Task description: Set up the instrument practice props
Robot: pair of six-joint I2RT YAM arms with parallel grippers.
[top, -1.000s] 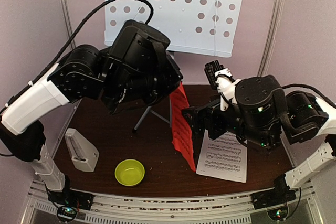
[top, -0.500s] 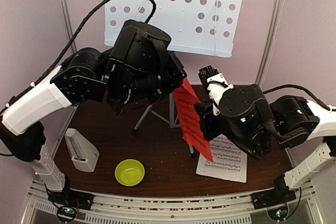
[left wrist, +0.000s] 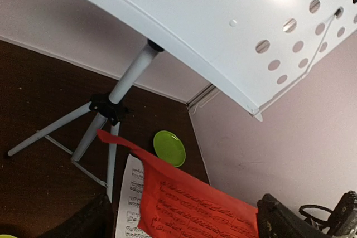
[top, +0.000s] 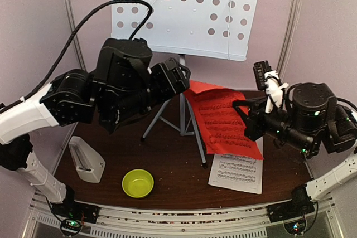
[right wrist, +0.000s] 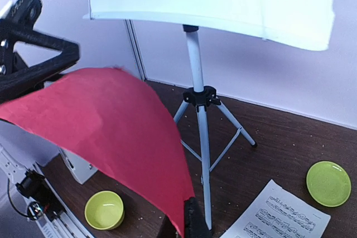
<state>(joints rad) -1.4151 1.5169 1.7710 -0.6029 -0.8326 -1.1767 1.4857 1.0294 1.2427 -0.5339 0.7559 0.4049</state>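
The pale perforated music stand (top: pixel 184 12) rises at the back on tripod legs (top: pixel 162 121). My right gripper (top: pixel 245 120) is shut on the right edge of the red sheet (top: pixel 222 116) and holds it in the air, printed side up, in front of the stand. In the right wrist view the fingertips (right wrist: pixel 192 221) pinch the red sheet (right wrist: pixel 111 132) at its lower corner. My left gripper (top: pixel 179 77) stands open beside the sheet's far left corner, holding nothing. The white sheet (top: pixel 237 172) lies on the table under the red one. The grey metronome (top: pixel 85 160) stands at the left.
A lime-green bowl (top: pixel 138 183) sits near the front edge. A flat green plate (right wrist: pixel 328 183) lies at the back right, by the wall. The stand's desk (left wrist: pixel 234 32) rises behind both grippers. Walls close in on three sides.
My left gripper opened, let go of the red sheet and drew back left. My right gripper shut on the sheet and swung it right, from hanging edge-on to lying nearly flat.
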